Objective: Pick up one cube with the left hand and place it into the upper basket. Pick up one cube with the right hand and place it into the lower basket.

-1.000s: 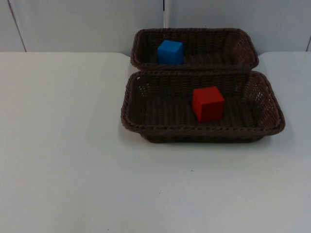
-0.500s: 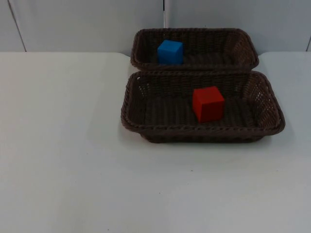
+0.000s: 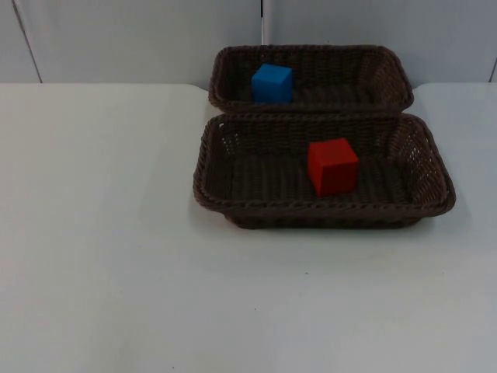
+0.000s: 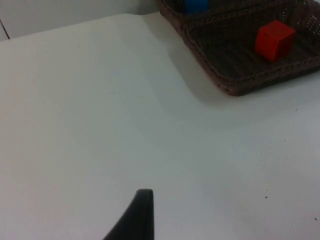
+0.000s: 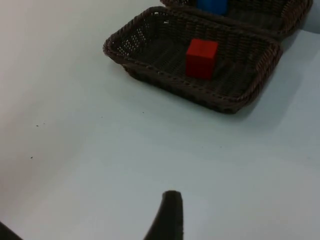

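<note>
A blue cube [image 3: 272, 83] rests in the upper wicker basket [image 3: 388, 74], near its left end. A red cube [image 3: 332, 165] sits in the lower basket [image 3: 210, 167], right of its middle. The two brown baskets touch along their long sides. My left gripper [image 4: 139, 215] hangs over the white table, well away from the lower basket [image 4: 225, 82] and the red cube [image 4: 273, 40]. My right gripper [image 5: 169, 215] also hovers over the table, a good way from the lower basket [image 5: 150, 75] and the red cube [image 5: 201, 58]. Neither gripper holds anything.
The grey partition wall [image 3: 140, 39] stands right behind the upper basket. White table top [image 3: 116, 233] stretches to the left of both baskets and in front of them.
</note>
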Available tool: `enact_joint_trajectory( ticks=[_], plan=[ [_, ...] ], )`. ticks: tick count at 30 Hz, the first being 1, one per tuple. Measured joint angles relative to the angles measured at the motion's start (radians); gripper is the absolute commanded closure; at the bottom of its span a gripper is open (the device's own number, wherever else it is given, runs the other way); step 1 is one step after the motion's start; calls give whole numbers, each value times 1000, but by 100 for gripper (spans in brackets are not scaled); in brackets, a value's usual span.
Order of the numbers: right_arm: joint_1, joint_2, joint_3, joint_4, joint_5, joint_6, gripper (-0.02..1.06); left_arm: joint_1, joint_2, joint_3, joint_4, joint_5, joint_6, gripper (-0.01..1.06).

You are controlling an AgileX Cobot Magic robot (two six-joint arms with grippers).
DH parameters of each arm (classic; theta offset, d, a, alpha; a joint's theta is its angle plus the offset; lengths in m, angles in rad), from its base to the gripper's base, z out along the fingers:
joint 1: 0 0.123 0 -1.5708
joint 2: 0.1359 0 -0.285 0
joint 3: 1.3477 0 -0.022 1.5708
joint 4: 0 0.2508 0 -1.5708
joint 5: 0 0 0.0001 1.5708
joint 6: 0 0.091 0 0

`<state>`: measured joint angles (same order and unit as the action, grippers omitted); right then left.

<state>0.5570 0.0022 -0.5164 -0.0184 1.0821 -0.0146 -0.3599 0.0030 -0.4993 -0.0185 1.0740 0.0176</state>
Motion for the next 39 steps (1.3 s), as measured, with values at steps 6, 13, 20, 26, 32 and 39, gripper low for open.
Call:
enact_joint_trajectory(
  ticks=[6, 13, 20, 26, 32, 39],
  plan=[
    [0, 0, 0, 0, 0, 0, 27, 0, 0, 0, 0, 0, 0, 4],
    [0, 0, 0, 0, 0, 0, -1, 0, 0, 0, 0, 0, 0, 0],
    [0, 0, 0, 0, 0, 0, -1, 0, 0, 0, 0, 0, 0, 0],
    [0, 0, 0, 0, 0, 0, -1, 0, 0, 0, 0, 0, 0, 0],
    [0, 0, 0, 0, 0, 0, -1, 0, 0, 0, 0, 0, 0, 0],
    [0, 0, 0, 0, 0, 0, -1, 0, 0, 0, 0, 0, 0, 0]
  ],
)
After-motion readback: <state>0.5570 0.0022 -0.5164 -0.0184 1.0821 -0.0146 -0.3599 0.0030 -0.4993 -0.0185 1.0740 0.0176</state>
